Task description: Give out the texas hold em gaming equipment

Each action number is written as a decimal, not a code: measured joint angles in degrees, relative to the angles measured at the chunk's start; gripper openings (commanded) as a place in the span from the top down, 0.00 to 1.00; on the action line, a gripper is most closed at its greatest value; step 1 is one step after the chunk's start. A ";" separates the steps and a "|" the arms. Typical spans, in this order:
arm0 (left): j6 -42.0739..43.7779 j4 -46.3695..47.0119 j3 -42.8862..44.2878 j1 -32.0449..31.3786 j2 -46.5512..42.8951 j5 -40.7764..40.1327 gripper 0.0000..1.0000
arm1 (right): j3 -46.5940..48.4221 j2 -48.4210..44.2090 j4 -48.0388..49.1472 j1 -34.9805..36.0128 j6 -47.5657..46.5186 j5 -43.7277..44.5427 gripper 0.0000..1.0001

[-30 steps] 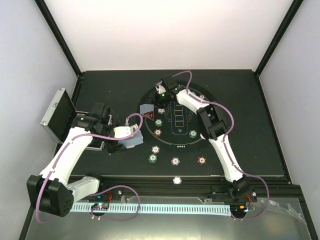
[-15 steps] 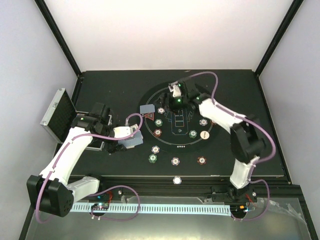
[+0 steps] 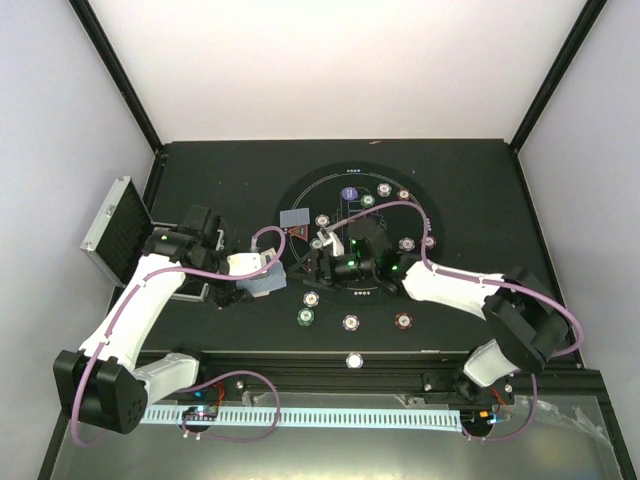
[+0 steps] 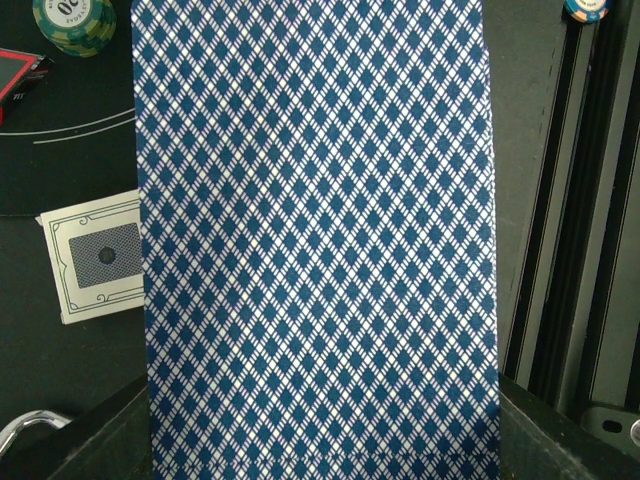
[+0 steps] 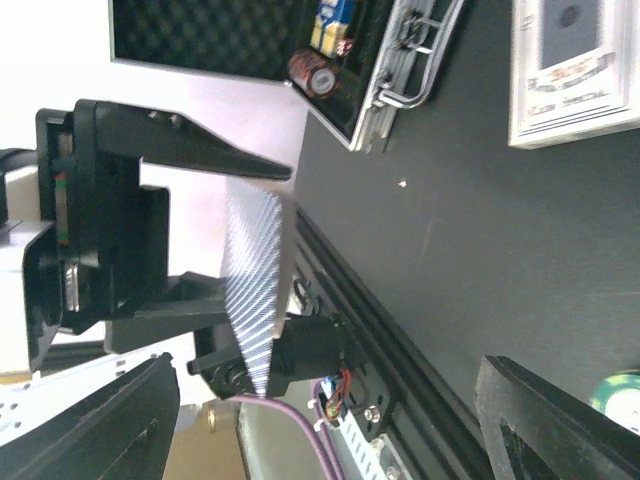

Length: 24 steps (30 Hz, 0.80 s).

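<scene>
My left gripper is shut on a stack of blue-diamond-backed playing cards, which fills the left wrist view. My right gripper hovers over the round mat's left part, open and empty, pointing at that stack; the cards show edge-on ahead of its fingers. Striped poker chips lie around the mat, among them a green chip, a pale chip and a red-brown chip. A purple button disc lies at the far side. A red triangle marker sits beside a card pack.
The silver ribbed case stands open at the far left, with chips inside. A white disc lies by the front rail. The white-bordered card pack lies just beyond the held stack.
My right arm has swung from the mat's far side back to its near left, turned toward the left gripper, and its jaws have opened wider. The left arm has not moved.
</scene>
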 measured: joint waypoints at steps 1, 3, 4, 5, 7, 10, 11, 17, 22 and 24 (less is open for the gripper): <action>0.00 0.00 0.00 0.00 0.00 0.02 0.99 | 0.11 0.04 0.81 0.66 0.35 0.00 0.19; 0.00 0.00 0.00 0.00 0.00 0.04 0.98 | 0.87 0.85 2.27 1.86 1.07 -0.09 0.22; 0.00 0.00 0.00 0.00 0.00 0.04 0.98 | 1.38 1.53 2.80 2.29 1.42 -0.11 0.24; 0.00 -0.02 0.00 0.00 0.00 0.04 0.99 | 1.99 2.29 3.19 2.71 1.64 -0.11 0.25; 0.00 0.00 0.00 0.00 0.00 0.04 0.98 | 3.26 3.80 3.61 3.13 1.90 -0.11 0.28; 0.00 0.00 0.00 0.00 0.00 0.07 0.98 | 5.60 6.60 4.11 3.54 2.58 -0.15 0.32; 0.02 0.00 0.00 0.00 0.00 0.07 0.98 | 6.19 7.32 4.22 3.61 2.64 -0.20 0.35; 0.02 0.00 0.00 0.00 0.00 0.07 0.98 | 9.55 11.13 4.85 4.15 3.02 -0.55 0.60; 0.02 0.02 0.00 0.00 0.00 0.04 0.98 | 9.68 11.19 4.48 4.22 2.84 -0.48 0.72; 0.02 0.02 0.00 0.00 0.02 0.04 0.99 | 9.68 11.19 3.98 4.22 2.49 -0.46 0.75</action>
